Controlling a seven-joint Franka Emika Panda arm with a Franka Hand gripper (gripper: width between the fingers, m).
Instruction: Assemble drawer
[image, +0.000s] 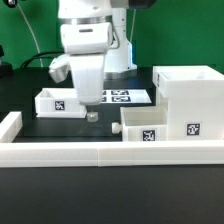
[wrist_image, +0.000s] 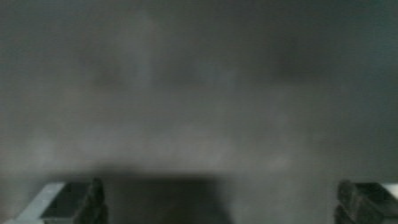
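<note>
Three white drawer parts sit on the black tabletop (image: 30, 130), which a low white rail (image: 100, 152) edges along the front. The white arm (image: 88, 40) comes down over the middle of the scene.

The tall boxy case (image: 190, 100) is the biggest part and stands at the exterior view's right, tag facing the camera. The first tray (image: 145, 127) sits partway in the case, sticking out toward the exterior view's left. The second tray (image: 57, 100) lies well apart at the exterior view's left. The second tray is not in the case. The marker board (image: 122, 96) lies flat behind, partly hidden by the arm.

The tool (image: 92, 113) hangs low over bare tabletop between the two trays, just beside the second tray's near corner. In the blurred wrist view its fingers (wrist_image: 71, 200) stand wide apart with only dark surface between them, so it is released and carries nothing.

I judge the assembly partly done, and the step in hand is the approach to another pick, probably the second tray. The next move calls for shifting over one tray wall, straddling it with the fingers and clenching. The tray must then be lifted level and lined up squarely with a slot in the case. The case's openings face the exterior view's left.
</note>
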